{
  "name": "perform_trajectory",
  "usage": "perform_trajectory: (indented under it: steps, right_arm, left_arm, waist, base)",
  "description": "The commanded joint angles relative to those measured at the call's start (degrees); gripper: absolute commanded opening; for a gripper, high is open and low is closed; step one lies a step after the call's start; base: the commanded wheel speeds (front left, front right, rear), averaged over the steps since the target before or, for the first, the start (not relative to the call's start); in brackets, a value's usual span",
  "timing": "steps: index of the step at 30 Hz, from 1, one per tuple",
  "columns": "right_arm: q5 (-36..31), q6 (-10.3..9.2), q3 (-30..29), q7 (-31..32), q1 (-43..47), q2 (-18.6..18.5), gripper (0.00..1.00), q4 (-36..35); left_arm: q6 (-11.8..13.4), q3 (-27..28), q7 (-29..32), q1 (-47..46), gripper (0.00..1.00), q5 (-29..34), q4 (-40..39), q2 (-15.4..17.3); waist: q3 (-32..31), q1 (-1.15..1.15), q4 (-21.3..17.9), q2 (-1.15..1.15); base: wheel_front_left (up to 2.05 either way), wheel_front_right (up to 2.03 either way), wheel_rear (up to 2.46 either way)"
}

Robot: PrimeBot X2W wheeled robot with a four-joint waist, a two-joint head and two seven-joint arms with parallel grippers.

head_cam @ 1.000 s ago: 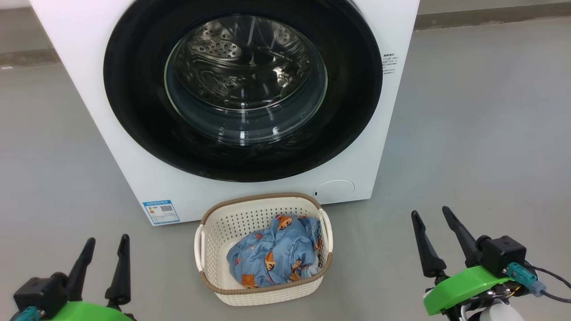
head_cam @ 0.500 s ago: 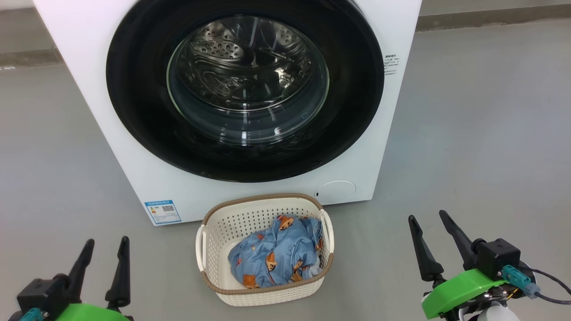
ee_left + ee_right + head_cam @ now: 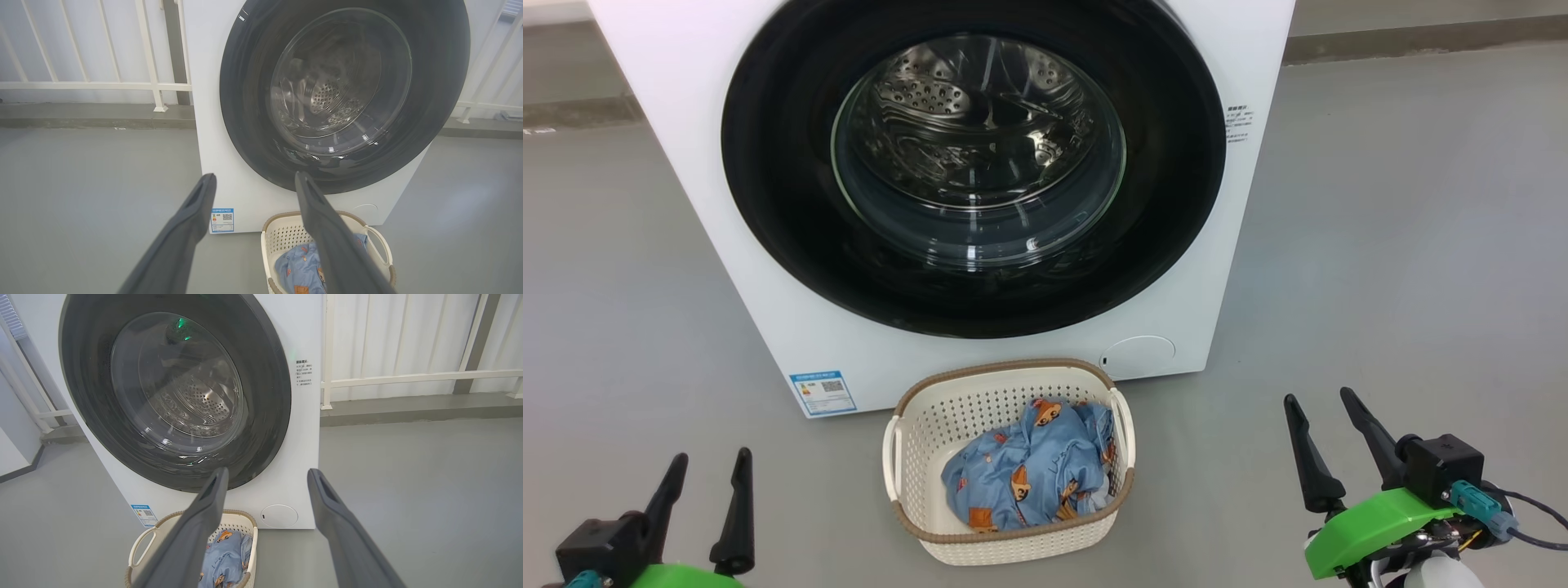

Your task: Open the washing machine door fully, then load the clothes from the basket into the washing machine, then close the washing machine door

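The washing machine (image 3: 768, 327) stands white and boxy ahead of me. The washing machine door (image 3: 784, 204) is shut flat against its front, and the steel drum shows through the glass. On the floor just in front sits the basket (image 3: 996, 371), holding the clothes (image 3: 1029, 469), light blue with orange-brown animals. My left gripper (image 3: 711, 456) is open and empty at the lower left, well short of the basket. My right gripper (image 3: 1317, 396) is open and empty at the lower right. The left wrist view has the left gripper (image 3: 255, 175) facing the door (image 3: 245, 102); the right wrist view has the right gripper (image 3: 267, 470) likewise.
Grey floor (image 3: 1380, 245) spreads on both sides of the machine. A white railing (image 3: 81, 85) on a low kerb runs behind it. A blue label sticker (image 3: 823, 393) and a round white flap (image 3: 1139, 357) sit on the machine's lower front.
The head view has shifted slightly, with the machine a little lower in it. My left gripper has drawn back a bit toward the bottom edge. Both grippers stay open; door and basket are unmoved.
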Motion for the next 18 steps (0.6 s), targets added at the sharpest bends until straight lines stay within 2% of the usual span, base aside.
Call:
perform_trajectory:
  steps: [1,18]
  right_arm:
    - [-0.75,-0.06,1.02,-0.69,-2.30,-0.14,1.00,-1.16]
    - [-2.92,-0.06,0.75,-0.69,-2.83,0.40,1.00,-0.58]
  left_arm:
    - [-0.15,2.35,-0.37,-2.67,1.00,0.60,-0.85,1.54]
    - [-0.15,1.84,-0.37,-2.88,1.00,1.25,0.84,1.59]
  waist:
    - [-0.05,0.00,0.02,0.00]
    - [-0.32,0.00,0.25,0.00]
  base:
    - [0.00,0.00,0.00]
    - [0.00,0.00,0.00]
